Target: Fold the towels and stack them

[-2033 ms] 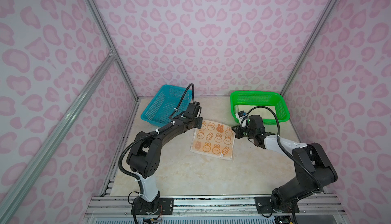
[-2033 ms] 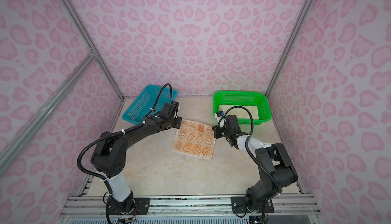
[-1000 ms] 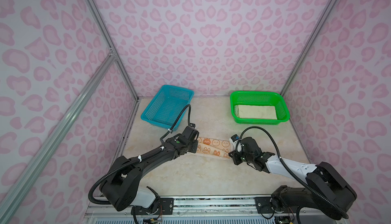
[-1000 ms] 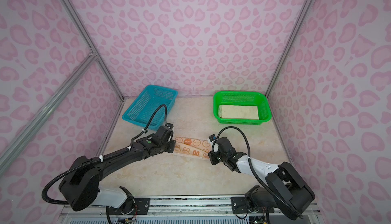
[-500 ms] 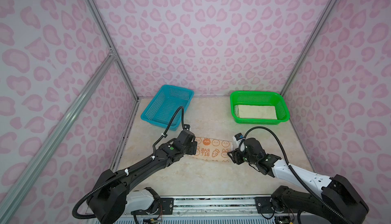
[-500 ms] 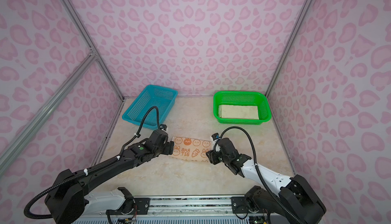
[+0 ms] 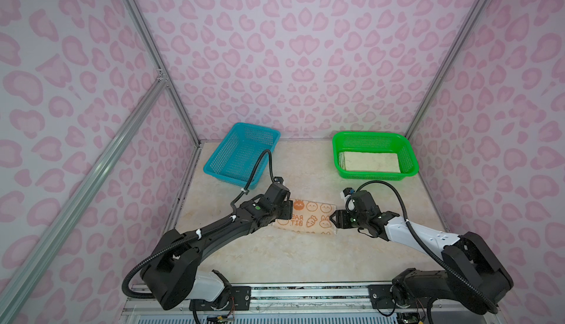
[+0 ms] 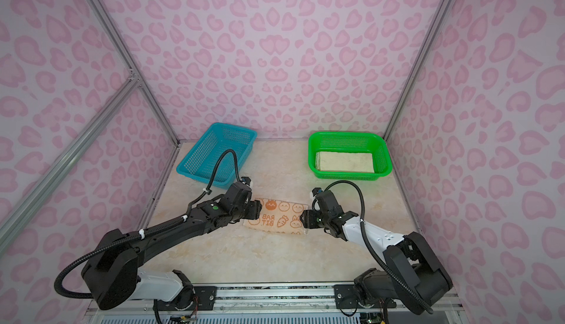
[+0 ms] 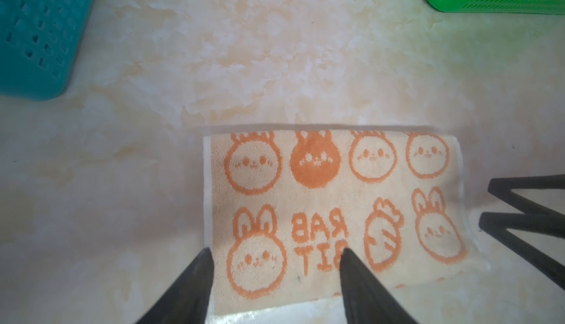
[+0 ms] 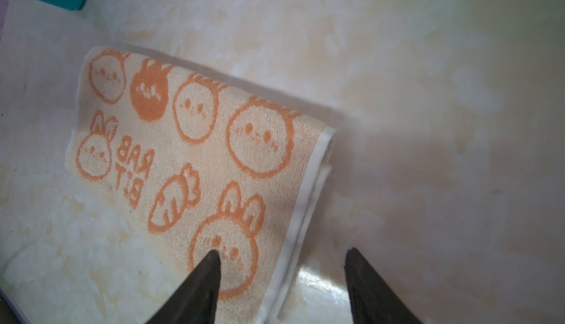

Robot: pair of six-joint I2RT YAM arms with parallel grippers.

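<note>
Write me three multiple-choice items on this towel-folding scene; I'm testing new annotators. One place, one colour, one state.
1. The rabbit towel lies: A in a basket; B on the table between left claw and right claw; C over an arm.
2. The basket holding the cream cloth is: A blue; B red; C green.
3. The left claw is: A open; B shut on the towel; C out of view.
Key: 1 B, it lies flat on the table; 2 C, the green basket holds it; 3 A, its fingers stand apart in the left wrist view.
</note>
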